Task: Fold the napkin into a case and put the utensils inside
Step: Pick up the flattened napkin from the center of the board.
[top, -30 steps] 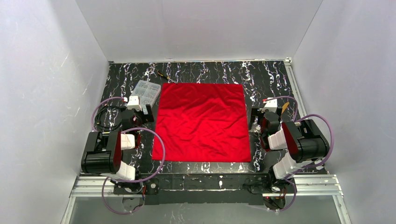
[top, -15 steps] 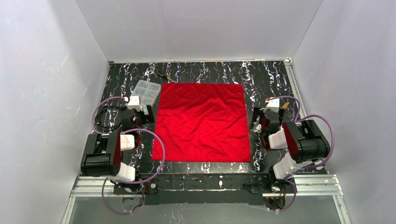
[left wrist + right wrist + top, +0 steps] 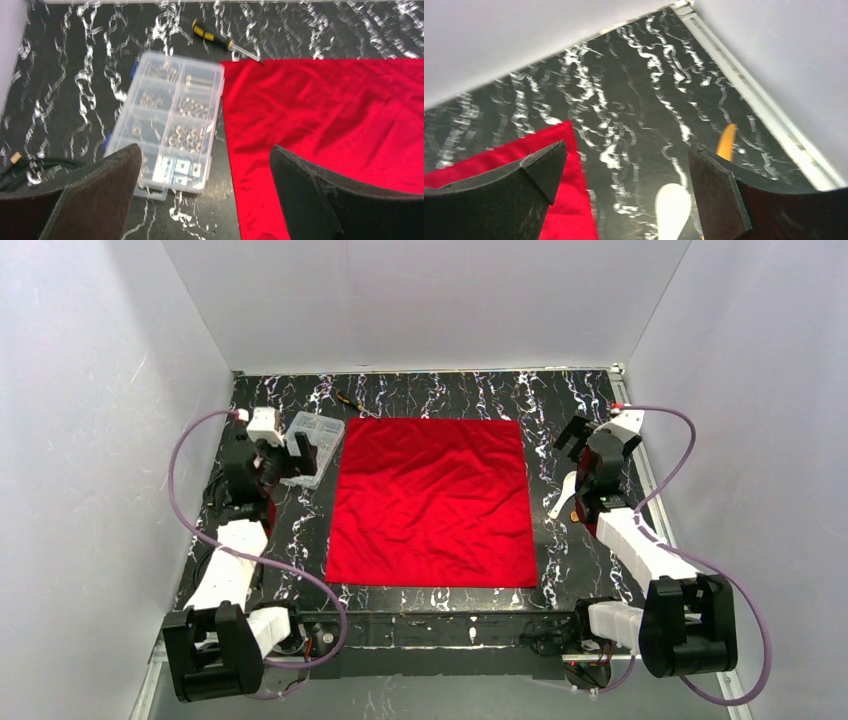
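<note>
The red napkin [image 3: 430,502] lies flat and unfolded, a creased square in the middle of the table; no folded case shows. It also shows in the left wrist view [image 3: 325,110] and the right wrist view [image 3: 571,200]. The white spoon [image 3: 562,492] lies just right of it, bowl toward the back [image 3: 672,209]. The yellow-gold piece [image 3: 727,141] lies beside the spoon, partly behind my right finger. My left gripper [image 3: 290,452] is open and empty above the napkin's left edge [image 3: 205,150]. My right gripper [image 3: 580,435] is open and empty above the spoon [image 3: 626,146].
A clear compartment box [image 3: 312,445] of small metal parts sits left of the napkin's far corner [image 3: 170,125]. A black-and-yellow screwdriver [image 3: 352,402] lies behind it, tip at the napkin's corner [image 3: 220,40]. White walls enclose three sides; a metal rail [image 3: 769,120] runs along the right.
Both arms have unfolded from their tucked pose and reached toward the back. The left gripper now hangs by the clear box, the right over the spoon. The napkin has not moved.
</note>
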Motion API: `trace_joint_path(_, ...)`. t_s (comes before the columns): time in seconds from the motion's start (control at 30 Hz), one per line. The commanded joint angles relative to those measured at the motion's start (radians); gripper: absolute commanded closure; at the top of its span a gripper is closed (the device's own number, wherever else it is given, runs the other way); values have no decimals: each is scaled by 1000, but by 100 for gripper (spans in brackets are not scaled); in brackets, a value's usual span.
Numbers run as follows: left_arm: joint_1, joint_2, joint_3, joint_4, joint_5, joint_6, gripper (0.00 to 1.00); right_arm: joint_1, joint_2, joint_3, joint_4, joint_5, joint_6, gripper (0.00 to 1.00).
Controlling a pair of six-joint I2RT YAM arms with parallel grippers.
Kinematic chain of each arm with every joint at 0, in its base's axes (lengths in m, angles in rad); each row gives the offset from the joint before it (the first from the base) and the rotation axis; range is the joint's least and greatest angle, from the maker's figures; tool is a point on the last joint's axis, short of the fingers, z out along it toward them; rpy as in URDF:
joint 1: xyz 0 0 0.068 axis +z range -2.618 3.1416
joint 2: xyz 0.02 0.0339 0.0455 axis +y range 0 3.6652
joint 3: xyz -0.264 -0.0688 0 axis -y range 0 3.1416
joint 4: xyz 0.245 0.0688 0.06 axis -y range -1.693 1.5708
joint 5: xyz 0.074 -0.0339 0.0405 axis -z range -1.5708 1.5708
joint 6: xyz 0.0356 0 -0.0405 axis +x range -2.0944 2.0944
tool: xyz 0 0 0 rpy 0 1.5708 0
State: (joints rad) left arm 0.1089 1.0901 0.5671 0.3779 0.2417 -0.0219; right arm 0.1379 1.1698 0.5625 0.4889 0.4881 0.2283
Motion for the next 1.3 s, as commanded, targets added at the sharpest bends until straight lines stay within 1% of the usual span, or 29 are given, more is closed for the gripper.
trace_joint_path(0.0, 28, -20, 227, -485, 188, 94, 1, -19, -55, 150, -305, -99, 341, 0)
trace_joint_path(0.07, 28, 5, 352, -679, 279, 208, 1, -33, -70, 197, -356, -278, 370, 0)
trace_joint_path(0.1, 28, 11, 399, -775, 323, 275, 1, -33, -74, 228, -399, -337, 371, 0)
trace_joint_path(0.13, 28, 11, 439, -859, 370, 359, 1, -25, -75, 253, -444, -375, 352, 0)
trace_joint_path(0.17, 28, 8, 466, -943, 398, 432, 1, -1, -71, 290, -528, -368, 319, 0)
trace_joint_path(0.27, 28, -29, 491, -1160, 461, 669, 1, 99, -25, 439, -872, -151, 253, 0)
trace_joint_path(0.33, 26, -75, 456, -1265, 482, 826, 1, 166, -5, 488, -1048, -44, 280, 0)
trace_joint_path(0.4, 21, -116, 418, -1343, 483, 973, 1, 238, -12, 486, -1167, 30, 335, 0)
trace_joint_path(0.53, -21, -157, 341, -1463, 457, 1199, 1, 370, -77, 415, -1314, 98, 487, 0)
trace_joint_path(0.63, -89, -189, 271, -1465, 411, 1240, 1, 420, -129, 358, -1433, 95, 580, 0)
trace_joint_path(0.7, -164, -184, 241, -1446, 375, 1244, 1, 444, -155, 306, -1470, 69, 628, 0)
trace_joint_path(0.8, -222, -142, 229, -1437, 355, 1250, 1, 473, -181, 242, -1503, 28, 698, 0)
trace_joint_path(1.0, -325, -102, 142, -1351, 272, 1296, 1, 489, -244, 109, -1463, -88, 759, 0)
trace_joint_path(1.1, -365, -115, 91, -1305, 233, 1342, 4, 506, -263, 62, -1425, -152, 748, 0)
trace_joint_path(1.27, -400, -160, 6, -1196, 183, 1395, 6, 538, -296, -15, -1374, -229, 728, 0)
